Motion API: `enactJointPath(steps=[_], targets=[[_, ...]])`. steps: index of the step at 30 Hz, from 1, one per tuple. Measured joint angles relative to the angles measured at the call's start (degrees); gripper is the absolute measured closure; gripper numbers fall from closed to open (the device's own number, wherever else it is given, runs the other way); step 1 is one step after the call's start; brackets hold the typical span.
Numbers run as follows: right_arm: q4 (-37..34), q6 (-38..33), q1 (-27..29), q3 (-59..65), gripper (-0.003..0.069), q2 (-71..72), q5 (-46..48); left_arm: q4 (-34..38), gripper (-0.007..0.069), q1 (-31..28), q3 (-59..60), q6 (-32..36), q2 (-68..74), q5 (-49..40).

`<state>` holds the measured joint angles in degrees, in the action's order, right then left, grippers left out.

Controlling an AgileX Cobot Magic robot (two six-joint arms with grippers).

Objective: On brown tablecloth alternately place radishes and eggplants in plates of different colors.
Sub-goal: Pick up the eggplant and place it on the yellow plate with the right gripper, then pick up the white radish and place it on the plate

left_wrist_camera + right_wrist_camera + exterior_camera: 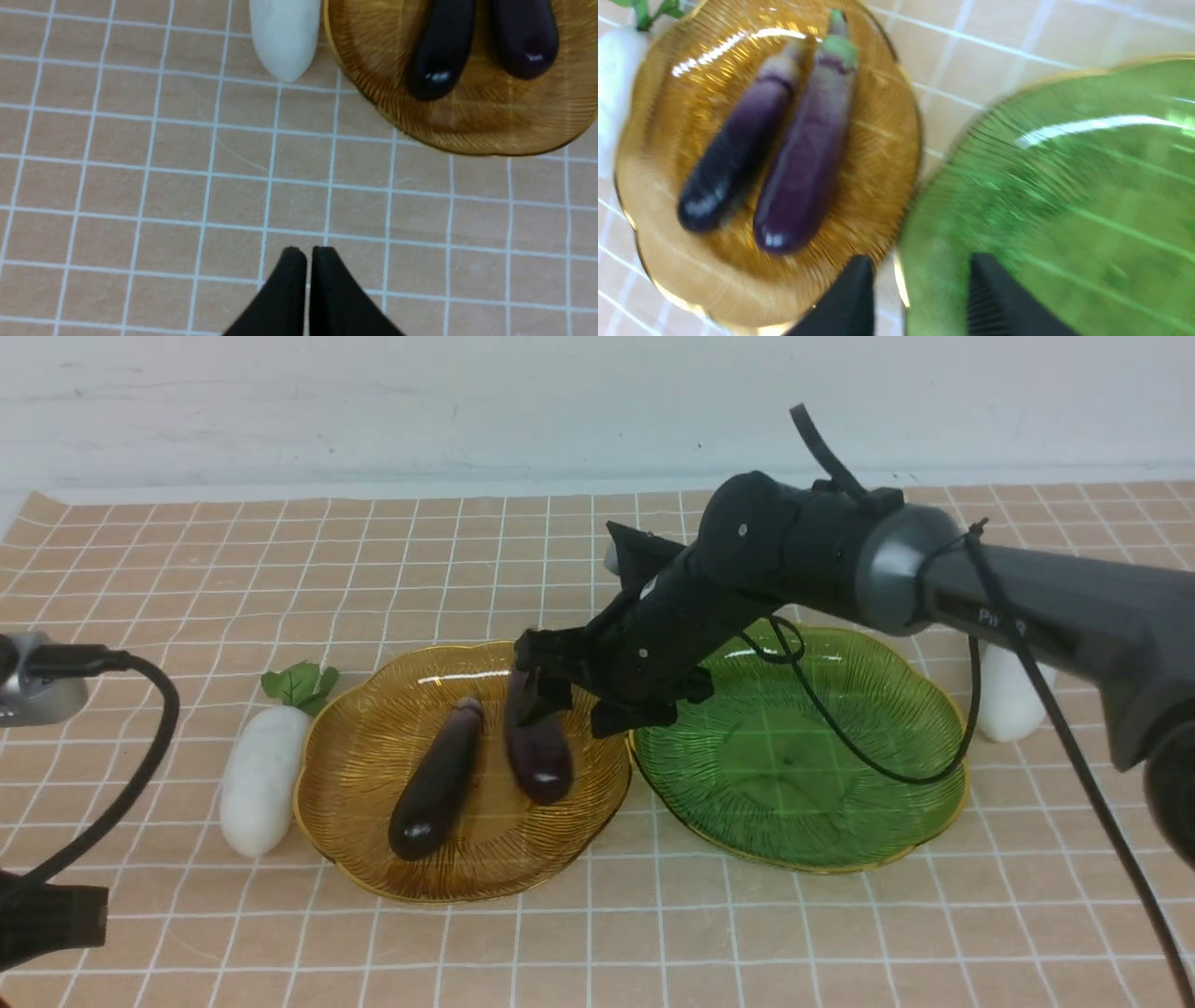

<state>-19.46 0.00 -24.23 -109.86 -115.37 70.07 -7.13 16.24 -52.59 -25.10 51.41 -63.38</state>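
Shows two eggplants [436, 779] lying side by side in amber plate [523, 863] on cloth [280, 569], with green plate [794, 775] just beside it. Places left radish [261, 779] just beside amber rim, right radish [1008, 705] behind green plate's right edge. Has right tool [922, 259] above adjoining rims, fingers apart, gripping nothing; left tool [308, 252] closed, empty, above cloth.

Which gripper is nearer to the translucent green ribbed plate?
Right. The right gripper hovers by the green plate's rim; the left gripper is over brown checked cloth, beyond the amber plate.
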Motion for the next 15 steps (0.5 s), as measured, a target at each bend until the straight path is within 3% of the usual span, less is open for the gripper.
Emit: enactJointPath(steps=[4, 7, 11, 15], targets=[[4.3, 0.0, -0.1, 11.4, 0.057, 12.9, 0.5, 1.1, 0.0619, -2.1, -6.8, 2.2, 6.8, -0.8], [6.6, 0.3, -0.1, 25.6, 0.0662, 28.8, 1.2, 6.4, 0.0614, -6.7, -11.4, 8.2, 11.5, -1.0], [6.1, 0.9, -0.1, 38.0, 0.0673, 45.6, -0.6, 16.1, 0.0614, -14.4, -13.9, 19.0, 18.3, -0.1], [4.6, 2.2, -0.1, 50.8, 0.0674, 62.8, -4.6, 19.0, 0.0613, -19.1, -14.1, 27.2, 24.2, 3.6]])
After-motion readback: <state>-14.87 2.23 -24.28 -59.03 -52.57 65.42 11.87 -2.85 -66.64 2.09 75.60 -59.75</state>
